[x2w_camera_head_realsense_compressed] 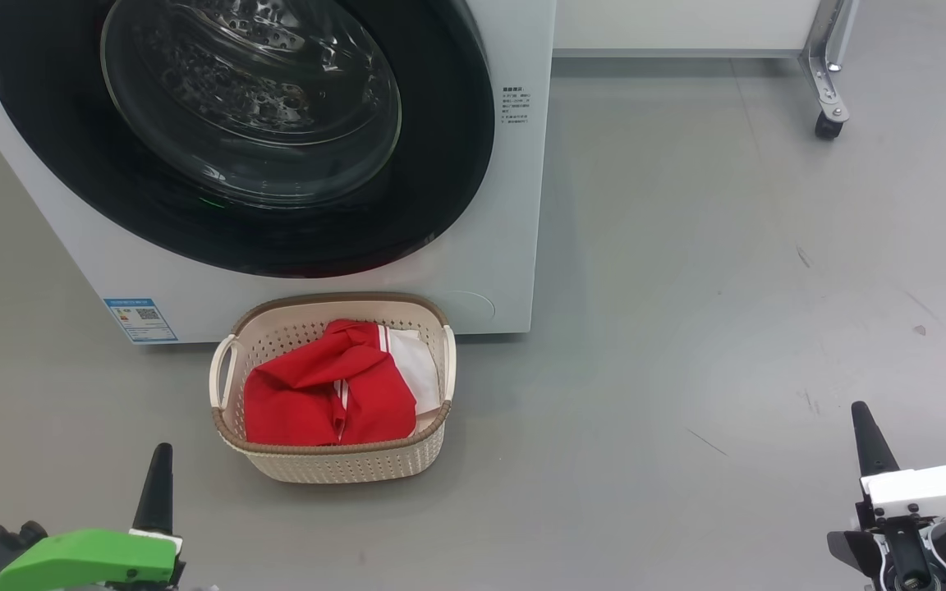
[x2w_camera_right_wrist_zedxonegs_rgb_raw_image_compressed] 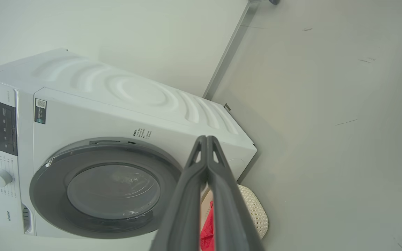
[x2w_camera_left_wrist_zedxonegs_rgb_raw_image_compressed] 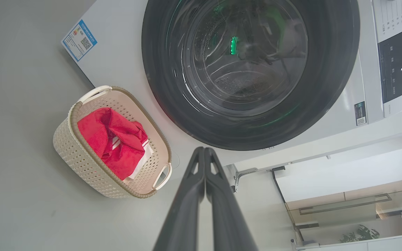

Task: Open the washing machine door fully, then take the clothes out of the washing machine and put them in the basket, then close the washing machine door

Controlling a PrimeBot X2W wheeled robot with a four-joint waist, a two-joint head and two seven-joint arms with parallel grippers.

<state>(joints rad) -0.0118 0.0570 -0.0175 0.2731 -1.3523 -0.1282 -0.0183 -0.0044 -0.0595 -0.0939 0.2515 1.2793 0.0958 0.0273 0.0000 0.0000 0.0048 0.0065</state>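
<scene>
Above the grey floor point(x2w_camera_head_realsense_compressed: 686, 287), left tool point(x2w_camera_left_wrist_zedxonegs_rgb_raw_image_compressed: 204, 150) and right tool point(x2w_camera_right_wrist_zedxonegs_rgb_raw_image_compressed: 206, 138) are both pinched closed, gripping nothing.

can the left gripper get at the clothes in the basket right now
Probably yes: the clothes lie in the open basket, with bare floor between it and the left gripper. Its fingers are shut, so it must open first.

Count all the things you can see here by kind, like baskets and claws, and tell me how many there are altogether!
washing machine: 1
door: 1
basket: 1
heap of clothes: 1
claws: 2, the left claw and the right claw, both shut
Total: 6
</scene>
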